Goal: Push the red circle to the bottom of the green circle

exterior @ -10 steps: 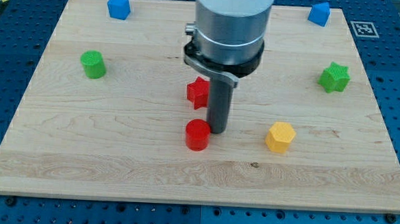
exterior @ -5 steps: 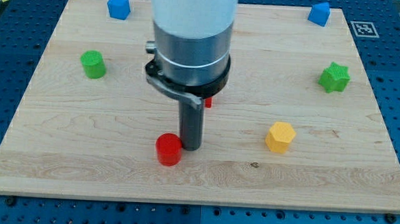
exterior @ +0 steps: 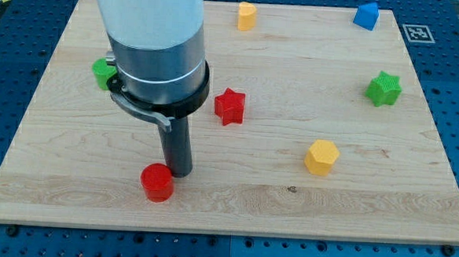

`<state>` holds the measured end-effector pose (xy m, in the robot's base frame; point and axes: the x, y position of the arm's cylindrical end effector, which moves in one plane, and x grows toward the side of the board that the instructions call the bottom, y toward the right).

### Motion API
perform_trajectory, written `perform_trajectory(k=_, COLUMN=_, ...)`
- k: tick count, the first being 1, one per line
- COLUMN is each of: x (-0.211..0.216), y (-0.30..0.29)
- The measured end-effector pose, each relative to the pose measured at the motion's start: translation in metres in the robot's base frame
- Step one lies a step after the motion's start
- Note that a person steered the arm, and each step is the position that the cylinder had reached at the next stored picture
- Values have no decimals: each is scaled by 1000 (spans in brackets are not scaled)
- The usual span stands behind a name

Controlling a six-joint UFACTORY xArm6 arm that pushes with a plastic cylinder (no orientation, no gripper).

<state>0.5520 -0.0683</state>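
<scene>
The red circle [exterior: 157, 181] lies near the view's bottom, left of centre. My tip [exterior: 178, 172] stands against its upper right side, touching or nearly touching it. The green circle [exterior: 102, 71] sits near the view's left, partly hidden behind the arm's body. It is well above the red circle and a little to its left.
A red star [exterior: 230, 106] lies right of the arm. A yellow hexagon [exterior: 322, 157] sits lower right. A green star [exterior: 384, 89] is at the right, a blue block [exterior: 366, 15] top right, a yellow block [exterior: 246, 15] top centre. The arm hides the upper left.
My tip has moved down and to the left, and the red circle has slid the same way ahead of it. The arm now covers the blue block at top left and uncovers the yellow block.
</scene>
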Motion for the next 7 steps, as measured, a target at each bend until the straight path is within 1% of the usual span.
perform_trajectory(k=2, x=4, y=5)
perform_trajectory(k=3, x=11, y=4)
perform_trajectory(k=4, x=12, y=-12)
perform_trajectory(k=5, x=16, y=-8)
perform_trajectory(k=6, x=29, y=7)
perform_trajectory(k=7, x=50, y=0)
